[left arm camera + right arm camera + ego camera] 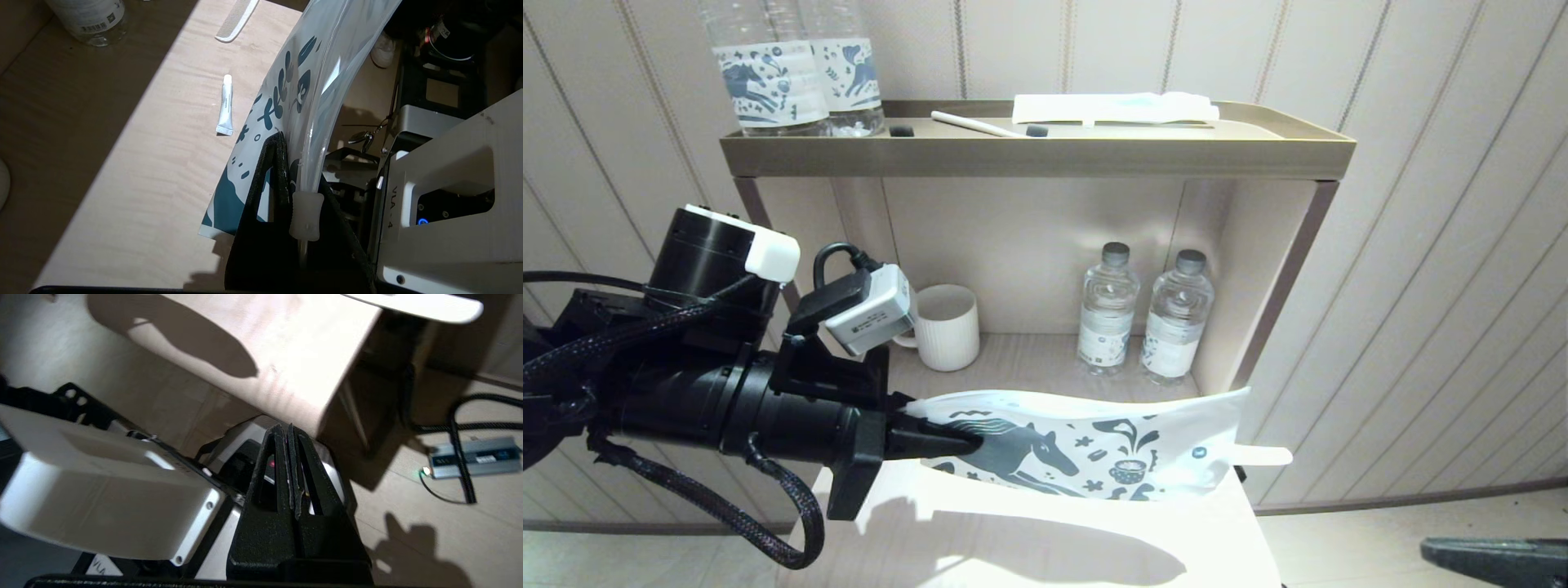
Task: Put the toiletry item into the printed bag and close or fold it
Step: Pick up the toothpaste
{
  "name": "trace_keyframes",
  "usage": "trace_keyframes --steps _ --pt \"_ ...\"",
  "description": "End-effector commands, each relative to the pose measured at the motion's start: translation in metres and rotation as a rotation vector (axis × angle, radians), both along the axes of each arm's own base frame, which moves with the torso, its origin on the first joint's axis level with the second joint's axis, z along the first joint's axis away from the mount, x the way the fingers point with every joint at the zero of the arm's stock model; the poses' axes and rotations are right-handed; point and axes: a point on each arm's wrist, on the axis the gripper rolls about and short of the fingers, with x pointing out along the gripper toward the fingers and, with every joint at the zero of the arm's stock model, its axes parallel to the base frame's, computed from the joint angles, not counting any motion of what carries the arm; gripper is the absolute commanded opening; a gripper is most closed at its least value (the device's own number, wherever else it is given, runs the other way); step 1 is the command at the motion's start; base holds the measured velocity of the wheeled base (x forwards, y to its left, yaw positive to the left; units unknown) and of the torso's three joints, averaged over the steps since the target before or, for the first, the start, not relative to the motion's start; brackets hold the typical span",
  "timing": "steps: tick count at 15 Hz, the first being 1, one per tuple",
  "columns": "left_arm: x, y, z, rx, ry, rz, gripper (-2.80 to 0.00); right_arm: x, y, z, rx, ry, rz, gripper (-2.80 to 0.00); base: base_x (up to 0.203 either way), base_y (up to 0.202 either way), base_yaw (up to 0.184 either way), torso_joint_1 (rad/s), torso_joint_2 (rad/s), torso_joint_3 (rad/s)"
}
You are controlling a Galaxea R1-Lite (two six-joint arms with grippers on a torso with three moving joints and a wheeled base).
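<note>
The printed bag [1111, 445], white with a dark blue horse, hangs stretched out sideways above the light wooden table [1045, 539]. My left gripper [972, 441] is shut on the bag's left end. The left wrist view shows the bag [286, 81] curving away from that gripper [282, 136], with its clear zip slider [306, 216] between the fingers. A small white tube [226, 106], the toiletry item, lies on the table beside the bag. My right gripper [288, 428] is shut and holds nothing. It sits low, off the table's right front corner [1429, 549].
A white comb [237, 18] lies on the table, one end [1262, 455] overhanging the right edge. Behind stands a shelf unit [1037, 155] with a white cup [947, 327] and two water bottles [1107, 310]. Horse-labelled bottles [792, 73] stand on top. A cable and power box [474, 457] lie on the floor.
</note>
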Motion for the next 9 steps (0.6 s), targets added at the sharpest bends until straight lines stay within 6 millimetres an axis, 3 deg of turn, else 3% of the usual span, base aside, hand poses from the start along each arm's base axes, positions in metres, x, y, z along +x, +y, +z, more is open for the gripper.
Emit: trace_keyframes --steps 1,6,9 --pt "0.001 -0.001 0.001 -0.006 0.011 0.003 -2.8 0.0 -0.004 -0.009 -0.051 0.031 -0.084 -2.8 0.0 0.0 0.0 0.0 0.0 0.0" --pt "0.003 -0.002 0.001 -0.018 0.012 0.012 -2.8 0.003 -0.01 -0.026 -0.448 -0.04 -0.203 -2.8 0.0 0.0 0.0 0.0 0.0 0.0" --pt "0.005 -0.003 -0.001 0.004 0.007 0.043 -2.8 0.003 -0.002 -0.035 -0.44 -0.005 -0.111 -2.8 0.0 0.0 0.0 0.0 0.0 0.0"
